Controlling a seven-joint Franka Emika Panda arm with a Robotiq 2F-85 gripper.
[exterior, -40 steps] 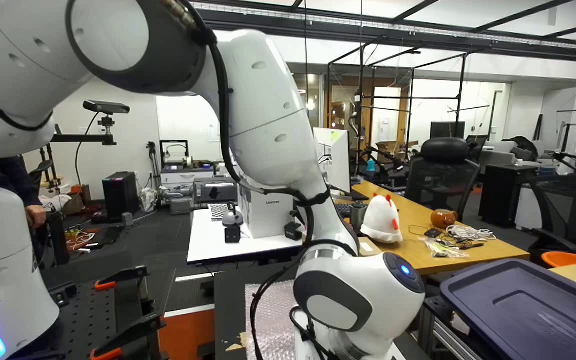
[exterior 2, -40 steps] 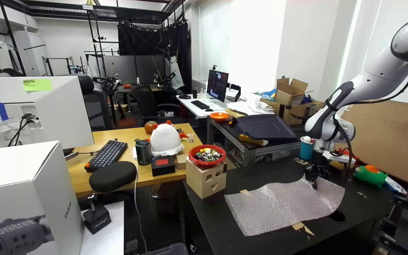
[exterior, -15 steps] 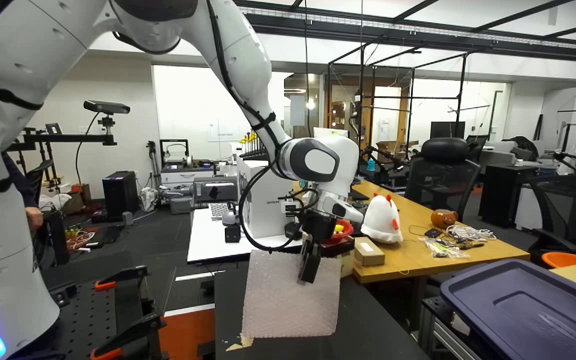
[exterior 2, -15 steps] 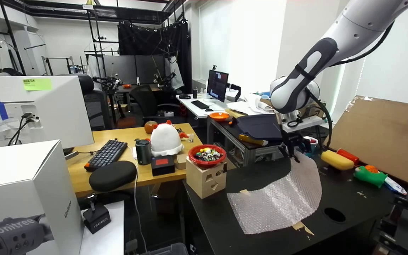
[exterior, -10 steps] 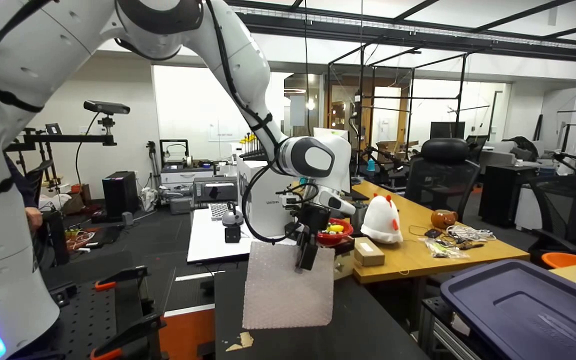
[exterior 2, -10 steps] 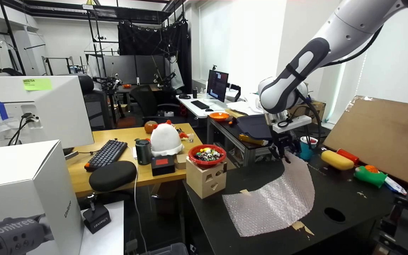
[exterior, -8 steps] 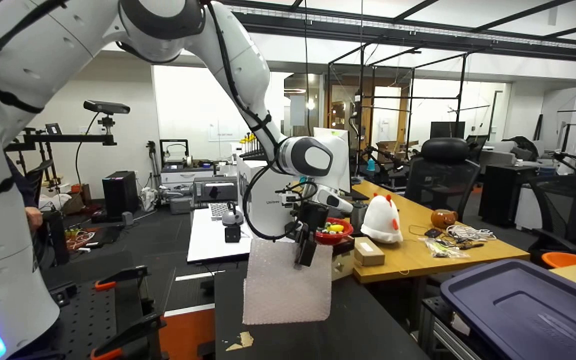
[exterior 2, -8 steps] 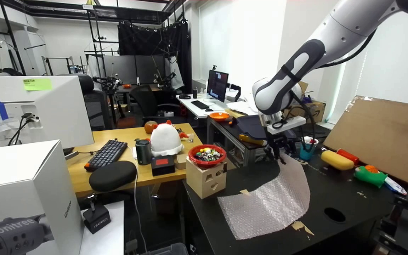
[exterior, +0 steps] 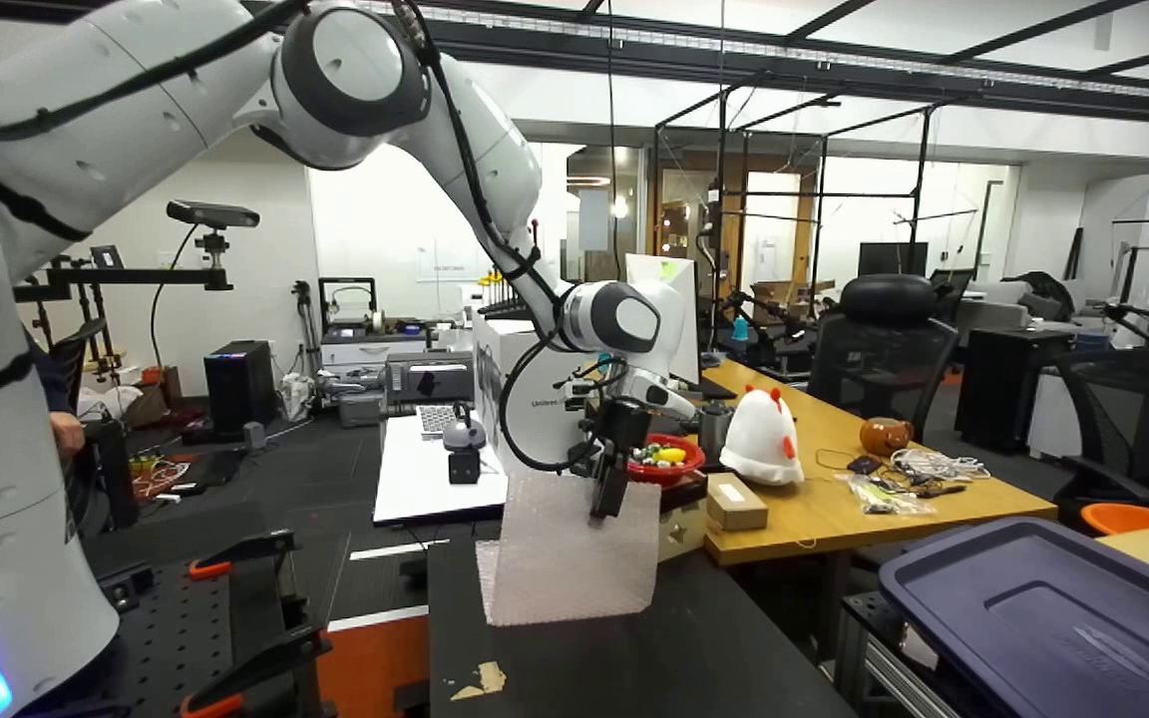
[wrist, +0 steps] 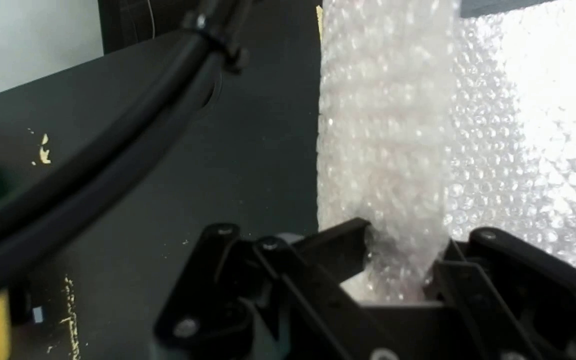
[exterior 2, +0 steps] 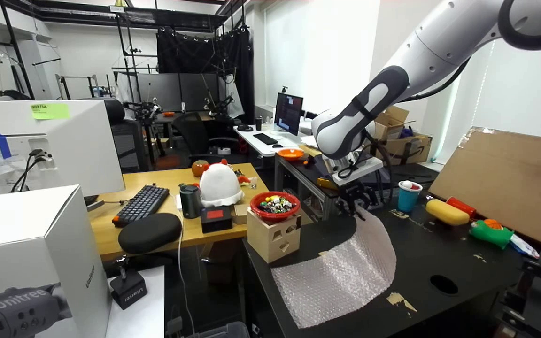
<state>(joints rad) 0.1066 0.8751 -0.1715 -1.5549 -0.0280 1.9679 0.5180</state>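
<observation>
Around a worn black bench [exterior 2: 421,263], a lab spreads out, with a monitor [exterior 2: 288,115] and a lighter wooden bench [exterior 2: 172,177]. Across the black bench lies the bubble wrap [exterior 2: 334,277], one end lifted. The jaws are closed tight on that lifted end, gripping partway along its edge, the bubble wrap bunched between the fingers [wrist: 335,250]. What counts is height: the flat part lies below the jaws, and the bubble wrap rises from a soft bend and leans back above itself, its long axis running toward the end of the black bench where a wooden box [exterior 2: 270,239] stands. The only arm [exterior 2: 428,47] reaches in over it.

On the wooden box, pierced with shaped holes, sits a red bowl [exterior 2: 274,217] heaped with small mixed pieces [exterior 2: 277,205]. Well apart from the bubble wrap stands a blue cup [exterior 2: 407,202]; its contents [exterior 2: 407,184], white and red, are too small to name for sure. Near it, before a cardboard panel [exterior 2: 510,183], lie a yellow block [exterior 2: 447,212], a red cylinder [exterior 2: 461,207] and a green piece [exterior 2: 491,234] with an orange ball [exterior 2: 492,223].
</observation>
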